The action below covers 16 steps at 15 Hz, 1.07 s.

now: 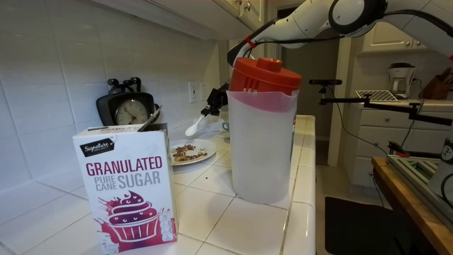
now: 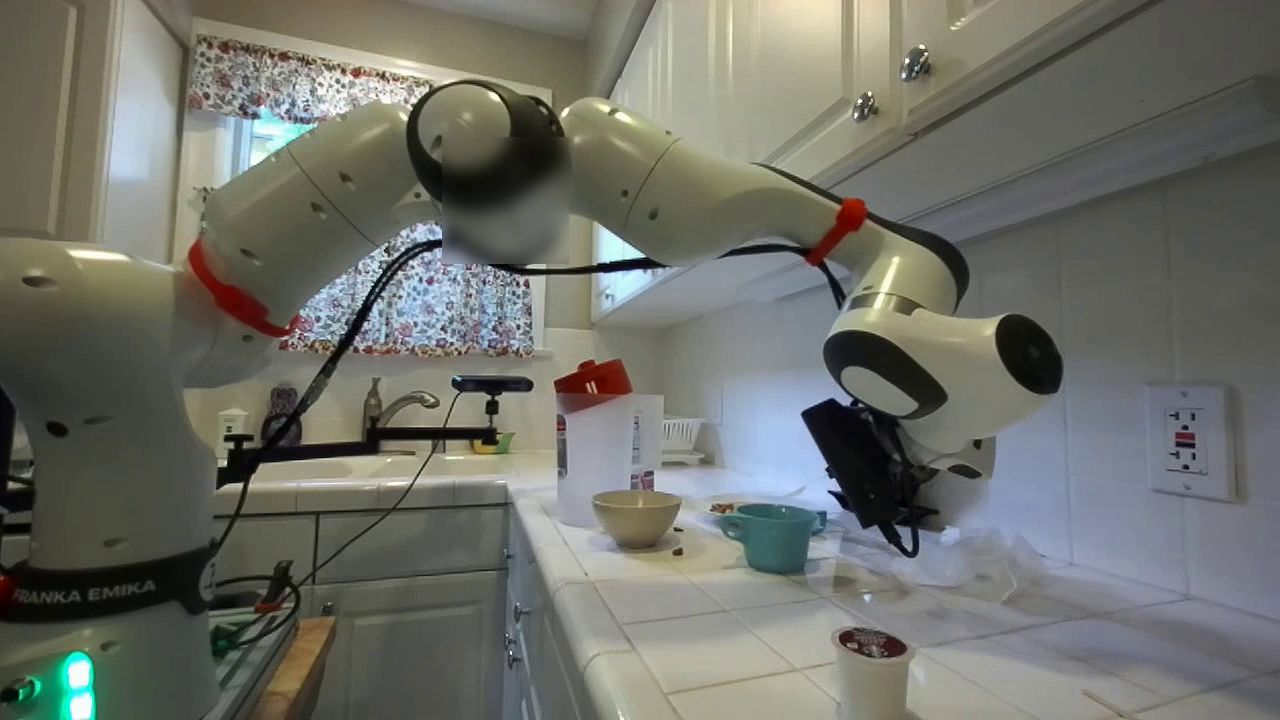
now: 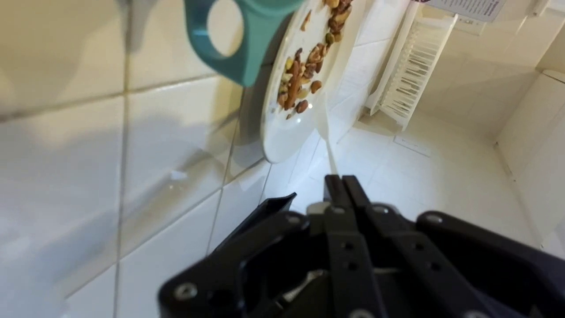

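Jaws pinching white spoon point(image 1: 192, 130) by handle; scoop end juts ahead, near plate point(image 3: 284, 138).

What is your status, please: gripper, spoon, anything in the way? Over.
Gripper shut on spoon. Spoon tilted bowl-down, off the counter, near plate with nuts. Cup close to plate, possible obstacle.

White plt point(image 2: 742, 501) bhd teal cup point(image 2: 776, 541)

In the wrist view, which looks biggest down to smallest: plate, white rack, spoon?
1. Plate, cut off by the picture's edge
2. White rack, farther from the camera, so its true size is unsure
3. Spoon, gripped by the claw
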Each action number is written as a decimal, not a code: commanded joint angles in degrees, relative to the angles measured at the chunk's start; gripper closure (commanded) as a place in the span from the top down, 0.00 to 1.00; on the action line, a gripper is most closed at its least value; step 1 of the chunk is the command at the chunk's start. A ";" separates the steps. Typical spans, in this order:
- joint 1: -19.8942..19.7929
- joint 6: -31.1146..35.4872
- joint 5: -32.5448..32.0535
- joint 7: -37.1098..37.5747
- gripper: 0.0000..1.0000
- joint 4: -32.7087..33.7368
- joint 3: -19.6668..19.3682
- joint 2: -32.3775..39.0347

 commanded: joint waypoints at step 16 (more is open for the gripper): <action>-0.01 9.14 -10.76 0.16 0.01 6.63 3.70 1.46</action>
